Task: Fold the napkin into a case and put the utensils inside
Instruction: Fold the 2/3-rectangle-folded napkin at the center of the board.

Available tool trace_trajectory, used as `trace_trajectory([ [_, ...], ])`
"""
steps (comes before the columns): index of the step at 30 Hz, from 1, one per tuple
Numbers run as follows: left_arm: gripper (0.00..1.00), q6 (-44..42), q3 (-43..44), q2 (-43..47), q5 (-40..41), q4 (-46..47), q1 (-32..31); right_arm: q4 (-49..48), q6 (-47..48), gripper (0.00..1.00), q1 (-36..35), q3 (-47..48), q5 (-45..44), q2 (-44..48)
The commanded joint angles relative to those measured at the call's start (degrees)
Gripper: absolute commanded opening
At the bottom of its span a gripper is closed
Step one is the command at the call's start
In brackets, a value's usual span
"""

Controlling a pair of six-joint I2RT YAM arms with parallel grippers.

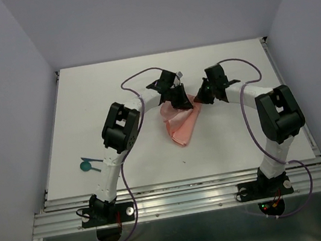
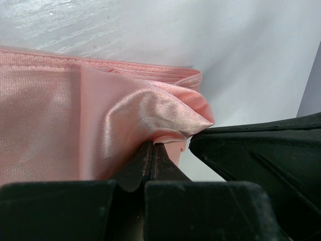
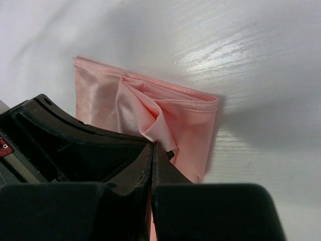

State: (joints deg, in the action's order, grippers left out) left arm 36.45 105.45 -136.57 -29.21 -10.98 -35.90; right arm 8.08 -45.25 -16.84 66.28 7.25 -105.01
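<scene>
The salmon-pink napkin lies folded and creased on the white table, just beyond the middle. My left gripper and right gripper meet close together at its far edge. In the left wrist view the left gripper is shut, and a raised fold of the napkin is pinched at its tips. In the right wrist view the right gripper is shut on a lifted fold of the napkin. The teal utensils lie at the near left of the table, far from both grippers.
Purple cables loop above the table from both arms. The table is walled by pale panels on the left, right and back. An aluminium rail runs along its near edge by the arm bases.
</scene>
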Motion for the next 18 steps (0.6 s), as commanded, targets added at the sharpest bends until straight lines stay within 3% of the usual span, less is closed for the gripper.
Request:
trace_trajectory([
  [1,0.00,-2.08,-1.74,0.43,1.35,-1.50,-0.14,-3.07,0.96,0.01,0.41,3.06,1.19,1.04],
  [10,0.00,-2.08,-1.74,0.43,1.44,-1.67,-0.13,-2.45,1.57,0.01,0.41,5.35,1.10,-0.89],
  [18,0.00,-2.52,-1.39,0.96,1.79,-2.29,-0.14,0.80,3.33,0.01,0.41,7.90,-4.08,-7.40],
])
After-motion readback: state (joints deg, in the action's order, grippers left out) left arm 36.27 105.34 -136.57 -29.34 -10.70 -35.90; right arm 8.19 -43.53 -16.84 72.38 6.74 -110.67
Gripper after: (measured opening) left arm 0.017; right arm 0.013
